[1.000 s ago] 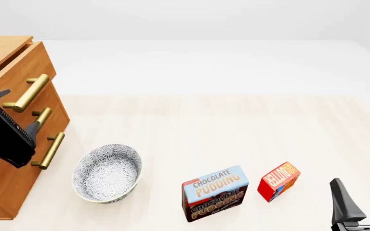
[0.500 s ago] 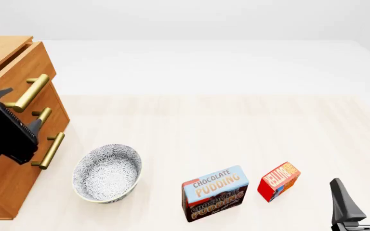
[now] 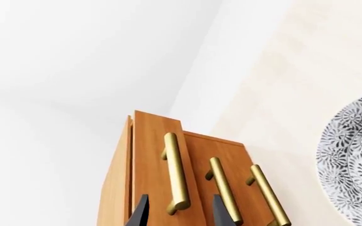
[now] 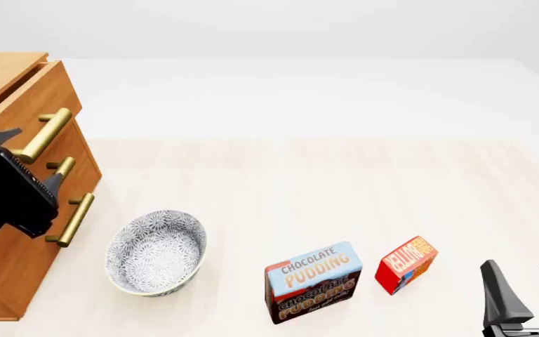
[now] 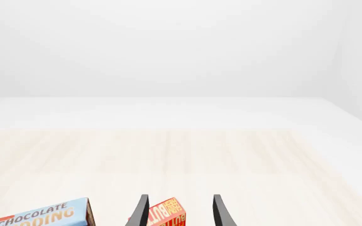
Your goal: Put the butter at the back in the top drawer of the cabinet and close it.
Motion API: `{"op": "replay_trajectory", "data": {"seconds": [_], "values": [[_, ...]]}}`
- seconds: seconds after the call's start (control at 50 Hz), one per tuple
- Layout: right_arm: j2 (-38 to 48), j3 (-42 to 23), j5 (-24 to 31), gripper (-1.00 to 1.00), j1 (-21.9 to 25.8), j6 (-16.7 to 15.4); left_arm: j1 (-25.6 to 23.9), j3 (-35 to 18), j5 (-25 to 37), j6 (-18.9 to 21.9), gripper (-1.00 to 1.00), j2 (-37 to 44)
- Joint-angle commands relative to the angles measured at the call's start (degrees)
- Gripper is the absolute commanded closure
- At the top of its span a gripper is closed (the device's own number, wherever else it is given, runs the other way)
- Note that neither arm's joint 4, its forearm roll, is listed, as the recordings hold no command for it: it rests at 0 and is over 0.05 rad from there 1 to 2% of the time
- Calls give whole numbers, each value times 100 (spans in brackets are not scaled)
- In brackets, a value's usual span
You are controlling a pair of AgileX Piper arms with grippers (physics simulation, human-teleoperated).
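Observation:
The cabinet [image 4: 8,232] stands at the table's left edge. Its top drawer [image 4: 36,98] has a brass handle [image 4: 43,135], and the drawer front sits slightly proud of the two below. My left gripper [image 4: 28,159] is open, with the near end of that handle [image 3: 176,179] between its fingers [image 3: 140,213], not clamped. The butter [image 4: 406,264], a small red box, stands near the front edge, right of the middle. My right gripper [image 4: 529,289] is open at the front right corner, apart from the butter [image 5: 166,214], which shows just ahead of its fingertips.
A blue-and-brown Chocolate Pudding box [image 4: 313,281] stands just left of the butter. A patterned bowl [image 4: 155,253] sits in front of the cabinet's lower drawers, close to the left arm. The two lower handles [image 4: 71,219] jut out below the gripper.
My left gripper has crept slightly up and in along the top drawer's handle, then nearly stopped. The right arm, boxes and bowl have not moved.

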Motion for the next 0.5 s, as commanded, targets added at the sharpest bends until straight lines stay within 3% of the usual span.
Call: {"op": "replay_trajectory", "data": {"seconds": [0.02,0.5], "values": [[0,0,0,-100,0,0,23,5,-64,-11,-100,81],[0,0,0,-100,0,0,70,-5,-165,-22,-100,211]]}}
